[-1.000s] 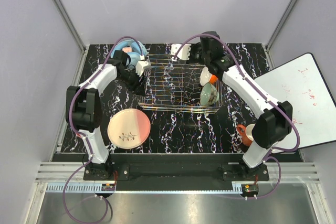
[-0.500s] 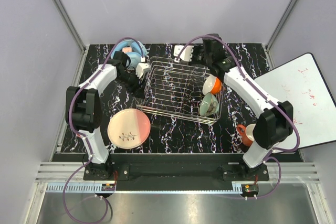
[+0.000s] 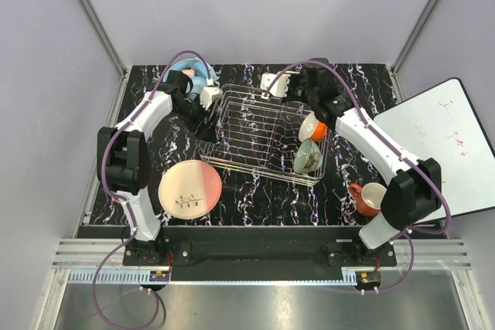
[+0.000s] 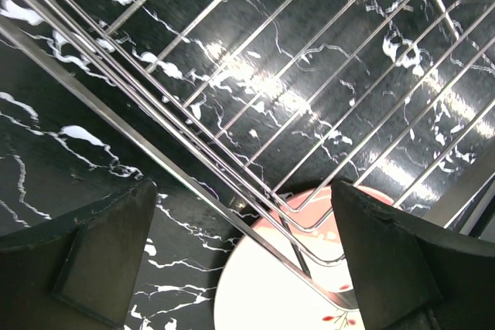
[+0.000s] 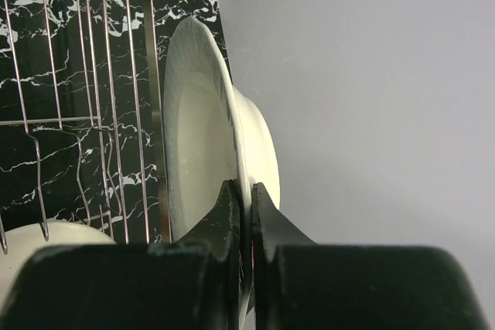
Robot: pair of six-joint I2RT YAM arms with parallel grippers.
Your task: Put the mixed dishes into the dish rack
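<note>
the right hand (image 5: 246, 195) is pinched shut on the rim of the white plate (image 5: 197, 129). the plate stands on edge, its face turned toward the rack (image 3: 255, 133) and its rim line running along the rack's far wall. in the right wrist view the rack wires sit just beside the plate's face, so the rack lies on the near side of the hand. the top view puts the plate at the rack's far rim, but i cannot tell whether it is over the rim or just outside it. my guess is the next move brings the plate in over that wall and lowers it edge-first between the wires. that needs the disc kept upright and lined up with a slot.

the left hand (image 4: 241, 191) is spread wide and holds nothing. it is at the rack's left wall, toward the near end, with the rim wires crossing between its fingers, and i cannot tell whether they touch the wire.

the green bowl (image 3: 308, 157) and the small bowl (image 3: 307, 123) lie in the rack's right end, well clear of the plate. the pink plate (image 3: 189, 188) lies flat on the tabletop (image 3: 255, 191) off the rack's near-left corner, on the left arm's side. the mug (image 3: 362, 197) sits on the tabletop near the right arm's base.
</note>
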